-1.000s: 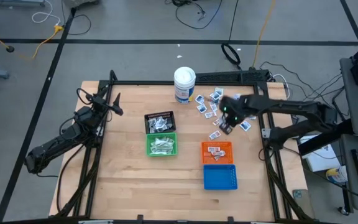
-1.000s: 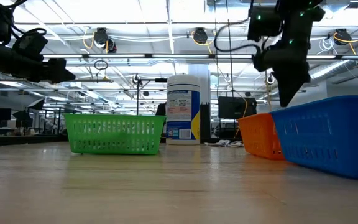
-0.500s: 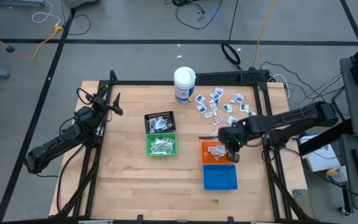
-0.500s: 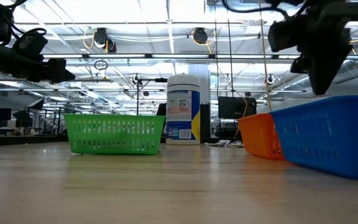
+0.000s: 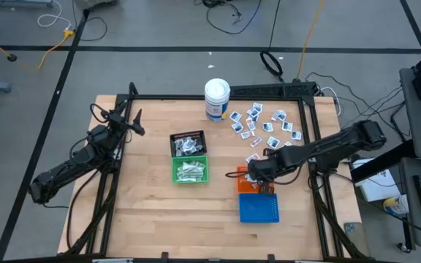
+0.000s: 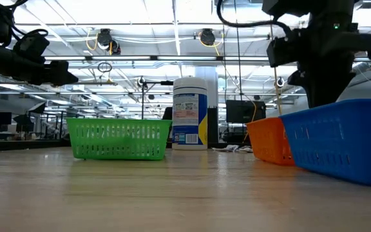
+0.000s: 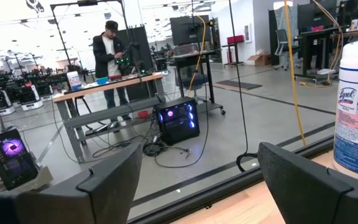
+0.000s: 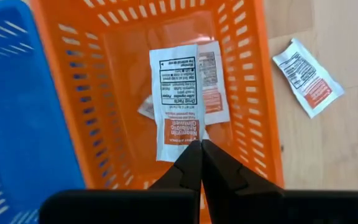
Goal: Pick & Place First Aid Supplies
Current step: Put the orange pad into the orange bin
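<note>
My right gripper (image 5: 260, 181) hangs over the orange basket (image 5: 244, 183), fingers pointing down, shut on a white packet with black print and an orange block (image 8: 178, 99). More such packets (image 8: 213, 81) lie on the basket's floor. Several first aid supplies (image 5: 262, 126), small white packets, lie scattered on the table at the far right, and one (image 8: 306, 78) lies just outside the basket. My left gripper (image 7: 210, 186) stands open and level at the table's left edge (image 5: 134, 124), with nothing between its fingers. My right gripper pinches the packet between its two fingertips (image 8: 191, 165) at the edge of its orange-printed end (image 8: 184, 140). The fingers come from above, pointing down. The packet sticks out beyond the fingertips, clear of the packets on the basket's floor.
A blue basket (image 5: 259, 208) stands right in front of the orange one. A black basket (image 5: 187, 142) and a green basket (image 5: 190, 169), both with packets, stand mid-table. A white canister (image 5: 216, 98) stands at the far edge.
My right gripper has gone from the scattered packets toward the table's near edge and somewhat left, to above the orange basket. It has sunk a little and rolled about its own line. It has stayed shut.
</note>
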Robot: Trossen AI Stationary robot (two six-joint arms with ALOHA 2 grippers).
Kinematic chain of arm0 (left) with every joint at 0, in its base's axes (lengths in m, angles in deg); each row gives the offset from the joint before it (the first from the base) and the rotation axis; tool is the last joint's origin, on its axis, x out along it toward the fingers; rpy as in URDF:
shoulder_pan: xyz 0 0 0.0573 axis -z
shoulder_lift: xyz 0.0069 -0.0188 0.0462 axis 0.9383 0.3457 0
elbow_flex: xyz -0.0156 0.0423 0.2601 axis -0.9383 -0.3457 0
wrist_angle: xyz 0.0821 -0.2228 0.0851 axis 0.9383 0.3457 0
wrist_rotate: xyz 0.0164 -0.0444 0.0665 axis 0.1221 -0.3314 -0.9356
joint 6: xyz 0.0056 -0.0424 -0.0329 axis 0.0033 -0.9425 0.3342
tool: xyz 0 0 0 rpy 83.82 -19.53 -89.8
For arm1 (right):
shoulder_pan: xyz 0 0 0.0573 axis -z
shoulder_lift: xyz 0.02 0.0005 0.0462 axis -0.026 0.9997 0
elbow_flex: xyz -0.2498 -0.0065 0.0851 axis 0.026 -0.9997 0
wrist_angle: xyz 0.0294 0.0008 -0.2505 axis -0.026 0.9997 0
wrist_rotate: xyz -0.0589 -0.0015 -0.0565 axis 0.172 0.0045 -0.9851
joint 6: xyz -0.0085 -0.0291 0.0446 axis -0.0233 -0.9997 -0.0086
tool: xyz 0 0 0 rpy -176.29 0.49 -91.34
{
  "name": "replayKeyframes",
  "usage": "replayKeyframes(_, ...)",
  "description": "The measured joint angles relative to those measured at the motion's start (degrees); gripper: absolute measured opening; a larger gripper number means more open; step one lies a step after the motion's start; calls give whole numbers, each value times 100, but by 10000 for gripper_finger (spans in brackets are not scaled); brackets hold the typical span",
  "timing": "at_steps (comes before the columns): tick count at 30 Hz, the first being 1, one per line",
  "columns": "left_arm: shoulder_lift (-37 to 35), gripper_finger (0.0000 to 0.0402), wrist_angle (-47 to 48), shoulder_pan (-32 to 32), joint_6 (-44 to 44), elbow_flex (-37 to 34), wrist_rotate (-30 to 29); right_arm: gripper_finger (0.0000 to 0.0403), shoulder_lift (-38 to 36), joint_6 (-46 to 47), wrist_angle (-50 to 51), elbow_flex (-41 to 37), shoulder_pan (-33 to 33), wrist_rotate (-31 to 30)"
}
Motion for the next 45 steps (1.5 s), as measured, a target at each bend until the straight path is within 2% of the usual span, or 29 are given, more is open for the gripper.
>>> replayKeyframes(6,2,315,0,2,0,-2,1,2,119,-225,-16,0,2,-15)
replayKeyframes(9,1,309,-1,0,0,0,0,21,117,-423,-17,0,2,-19)
replayKeyframes(15,2,308,-2,0,-1,-2,0,110,97,-479,-26,0,2,-9)
replayKeyframes(18,0,314,-2,0,0,-1,0,157,-87,-413,-39,-2,5,-243)
replayKeyframes(23,0,325,-1,2,0,0,2,205,-405,445,-17,-2,186,-598)
replayKeyframes(27,1,328,-2,1,0,0,0,214,-549,1832,9,-2,481,-607)
replayKeyframes(33,0,315,0,2,0,0,2,206,-681,3506,13,-2,947,-664)
replayKeyframes(37,1,307,-1,0,0,-1,2,202,-731,4600,12,-2,1165,-945)
replayKeyframes(41,1,307,-2,1,0,0,2,201,-732,4986,55,-2,1459,-1354)
replayKeyframes(45,1,315,-1,1,-1,0,0,201,-795,4708,61,-2,2124,-1392)
